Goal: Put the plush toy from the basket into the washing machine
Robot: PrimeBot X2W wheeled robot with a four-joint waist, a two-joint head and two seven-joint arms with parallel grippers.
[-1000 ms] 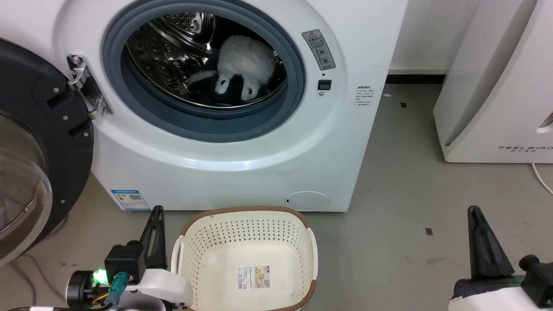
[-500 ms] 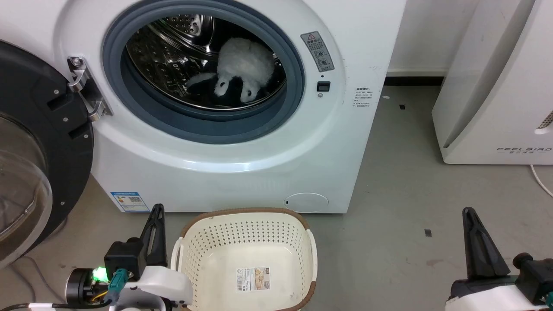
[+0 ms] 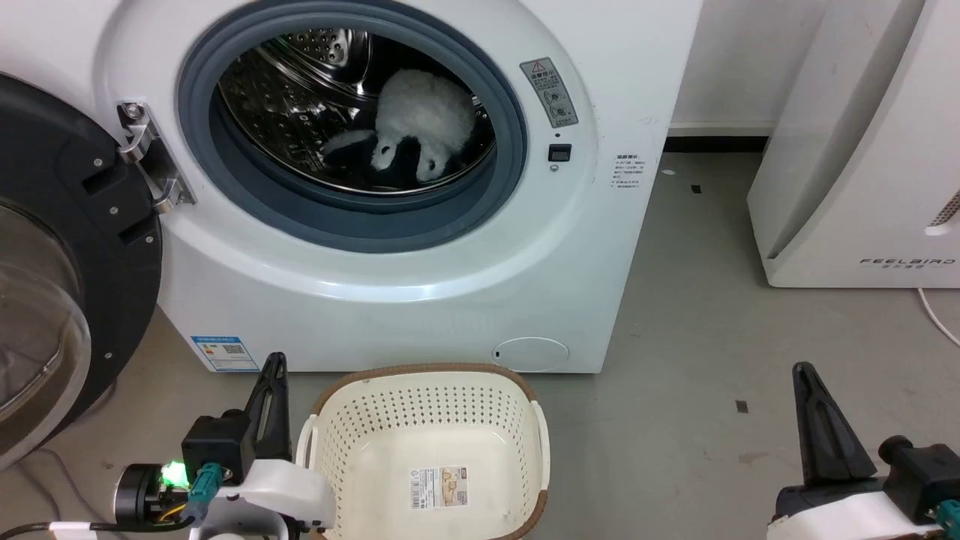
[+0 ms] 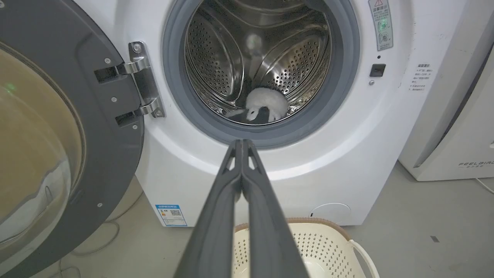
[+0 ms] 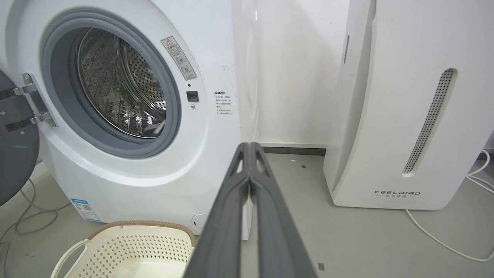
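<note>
Door [image 3: 45,300]: swung wide, to the left of and beyond the left gripper [image 3: 271,375].
Left gripper: low at the near left, just beside the basket's left handle; in its wrist view the two fingers meet at the tips, pressed together on nothing.
Basket [image 3: 427,379]: between the two grippers, on the floor, holding no toy; a label sticker shows on its bottom.
Plush toy [image 3: 420,124]: inside the washing machine [image 3: 420,285], on the drum's bottom, up and ahead of both grippers, slightly right of the left one.
Long axis: the toy appears to slant from upper right to lower left, though the fur blurs it.
Nearer arm: the left, by judgement; the task is not done, so a reach is still called for.
Right gripper [image 3: 806,379]: well right of the basket, fingers closed together, empty.
Surface: bare grey floor [image 3: 712,315], lightly scuffed.
Room: a white FEELBIRD appliance [image 3: 862,150] stands beyond the right gripper, against a white wall.
</note>
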